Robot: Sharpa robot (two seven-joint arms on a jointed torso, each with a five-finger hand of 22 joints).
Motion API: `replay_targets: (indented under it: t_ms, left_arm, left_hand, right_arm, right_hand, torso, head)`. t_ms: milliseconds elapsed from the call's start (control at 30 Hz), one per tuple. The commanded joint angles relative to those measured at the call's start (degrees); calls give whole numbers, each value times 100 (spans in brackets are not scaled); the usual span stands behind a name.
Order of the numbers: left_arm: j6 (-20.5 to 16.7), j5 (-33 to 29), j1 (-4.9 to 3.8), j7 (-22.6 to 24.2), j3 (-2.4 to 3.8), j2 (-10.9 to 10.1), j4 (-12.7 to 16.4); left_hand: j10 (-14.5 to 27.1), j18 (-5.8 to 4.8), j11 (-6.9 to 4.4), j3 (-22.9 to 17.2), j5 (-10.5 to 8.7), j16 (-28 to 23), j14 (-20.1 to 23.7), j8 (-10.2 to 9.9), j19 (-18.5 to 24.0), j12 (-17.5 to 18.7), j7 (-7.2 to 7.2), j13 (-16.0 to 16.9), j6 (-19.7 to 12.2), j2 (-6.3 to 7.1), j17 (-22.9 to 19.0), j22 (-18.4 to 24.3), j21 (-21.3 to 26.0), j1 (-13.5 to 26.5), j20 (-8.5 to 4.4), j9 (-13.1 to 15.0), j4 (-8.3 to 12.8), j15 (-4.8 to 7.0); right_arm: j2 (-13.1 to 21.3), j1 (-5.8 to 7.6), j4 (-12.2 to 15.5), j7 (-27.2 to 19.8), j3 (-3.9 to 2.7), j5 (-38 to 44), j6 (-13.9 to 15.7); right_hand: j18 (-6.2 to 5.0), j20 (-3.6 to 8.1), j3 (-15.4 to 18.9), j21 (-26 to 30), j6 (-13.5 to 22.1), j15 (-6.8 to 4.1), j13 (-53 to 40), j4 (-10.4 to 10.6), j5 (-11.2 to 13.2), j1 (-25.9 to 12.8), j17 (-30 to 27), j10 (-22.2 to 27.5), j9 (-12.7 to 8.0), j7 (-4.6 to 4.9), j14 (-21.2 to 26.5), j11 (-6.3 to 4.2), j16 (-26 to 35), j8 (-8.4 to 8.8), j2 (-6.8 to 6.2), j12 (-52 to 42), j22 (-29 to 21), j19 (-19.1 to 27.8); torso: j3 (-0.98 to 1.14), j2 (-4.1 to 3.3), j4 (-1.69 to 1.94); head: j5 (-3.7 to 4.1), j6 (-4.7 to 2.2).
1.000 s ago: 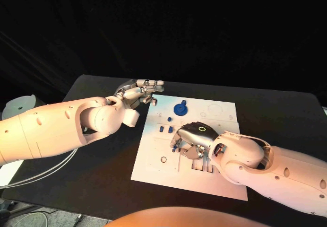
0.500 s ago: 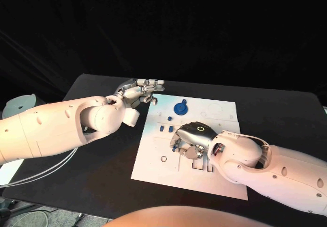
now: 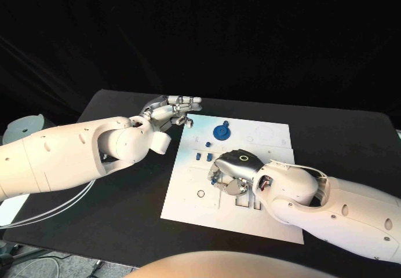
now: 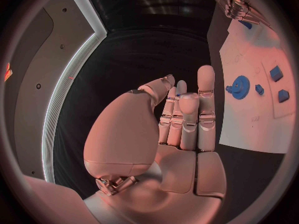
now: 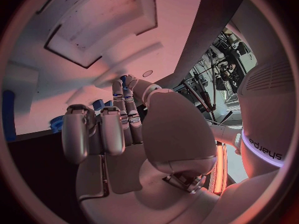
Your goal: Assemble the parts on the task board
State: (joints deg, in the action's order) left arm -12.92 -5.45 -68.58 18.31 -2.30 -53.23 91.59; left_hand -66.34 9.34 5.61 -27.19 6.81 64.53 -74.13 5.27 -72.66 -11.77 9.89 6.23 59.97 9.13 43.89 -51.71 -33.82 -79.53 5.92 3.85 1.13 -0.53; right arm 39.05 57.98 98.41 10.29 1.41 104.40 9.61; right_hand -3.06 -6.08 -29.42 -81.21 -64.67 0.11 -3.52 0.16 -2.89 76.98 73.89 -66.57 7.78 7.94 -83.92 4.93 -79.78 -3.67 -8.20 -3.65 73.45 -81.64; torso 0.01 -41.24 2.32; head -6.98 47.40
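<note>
Head view: the task board [image 3: 188, 200] lies in the middle of the black table [image 3: 100, 191]. The right hand [image 3: 232, 174] hovers low over the board's centre, fingers curled down toward something small and blue at their tips; whether it grasps a part or only touches it, I cannot tell. A blue gear [image 3: 221, 132] sits near the board's far edge, with small blue parts [image 3: 203, 156] between it and the right hand. The left hand [image 3: 173, 113] hangs just off the board's far left corner, holding nothing.

Left wrist view: the left hand [image 4: 181, 124] is released, its fingers straight, close together and empty. The gear [image 4: 240, 86] and two small blocks [image 4: 278, 83] lie on the board beyond it.

Right wrist view: the right hand [image 5: 118, 129] is bent toward the board's recesses, blue pieces [image 5: 96, 104] just past the fingertips; contact is probably there but hidden.

Risks: curled fingers could knock neighbouring small parts from their seats, and a slightly tilted part could jam in its slot. With the left hand off the board, sideways pressure could slide the plate.
</note>
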Motion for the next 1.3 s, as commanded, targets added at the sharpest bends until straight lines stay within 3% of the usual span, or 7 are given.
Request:
replay_targets:
  t_ms: [33,233,400,567,733,933,1300]
  left_arm:
    - [99,-21,-3,6,4,1,18]
    - [93,-21,-3,-1,4,1,15]
    - [95,-21,-3,-6,4,3,3]
    - [100,-21,-3,-12,4,-4,-9]
    - [106,-21,-3,-14,3,-10,-9]
    - [115,-21,-3,-12,3,-23,8]
    - [149,-21,-2,11,3,-33,29]
  left_hand:
    - [38,90,-15,21,0,-36,47,-19,30,-27,6,5,-50,-48,-5,5,11,11,3,-4,-2,6]
    - [38,90,-15,21,0,-36,47,-19,30,-27,6,5,-50,-48,-5,5,11,11,3,-4,-2,6]
    - [39,93,-14,25,0,-41,53,-17,36,-36,8,8,-49,-52,-16,16,28,12,4,-3,-2,4]
    - [39,93,-14,25,0,-41,53,-17,36,-36,8,8,-49,-52,-16,16,28,12,4,-3,-2,4]
    - [39,93,-14,25,0,-41,53,-17,36,-36,8,8,-49,-52,-16,16,28,12,4,-3,-2,4]
    - [41,94,-14,27,0,-44,57,-16,38,-42,9,9,-50,-55,-22,19,33,12,6,-2,-2,4]
    - [49,98,-20,6,10,-46,70,-2,41,-83,4,19,-42,-92,-40,19,36,-44,5,3,34,9]
  right_arm:
    - [-2,-17,-26,152,14,141,-121]
    - [26,-17,-25,140,18,138,182]
    - [152,-17,73,71,15,95,477]
    - [514,6,347,2,-62,-88,653]
    - [936,128,560,40,-146,-294,614]
    - [1424,299,588,119,-178,-433,489]
    - [1660,331,467,198,-180,-315,309]
  right_hand:
    - [-72,-56,76,69,132,68,-1,21,-13,-83,-54,188,-39,33,-325,50,31,20,-69,10,-91,31]
    - [-160,-129,352,317,519,138,-12,79,-3,-110,-197,735,-166,95,-285,134,118,20,-197,-31,-500,241]
    - [-185,-142,502,401,601,146,-28,133,-3,-82,-289,775,-211,91,-265,138,174,10,-208,-120,-623,299]
    - [-191,-133,578,427,511,124,-41,178,-8,-19,-404,687,-221,96,-237,113,252,-21,-162,-266,-654,296]
    - [-190,-122,583,431,460,108,-41,187,-11,29,-412,628,-226,77,-238,95,258,-25,-138,-345,-654,285]
    - [-182,-110,620,415,449,95,-32,196,-9,41,-400,585,-241,56,-247,79,247,-11,-187,-403,-625,257]
    - [-181,-105,688,421,463,93,-18,217,-8,44,-407,625,-259,-10,-251,80,249,2,-233,-412,-630,249]
  torso:
    - [1,5,-5]
    - [1,4,-5]
    - [6,3,1]
    - [2,8,-4]
    - [-1,8,-12]
    - [-7,10,-14]
    - [8,0,-7]
  head:
    - [10,5]
    - [13,-4]
    - [32,-27]
    - [70,-57]
    - [147,-114]
    - [258,-167]
    - [338,-221]
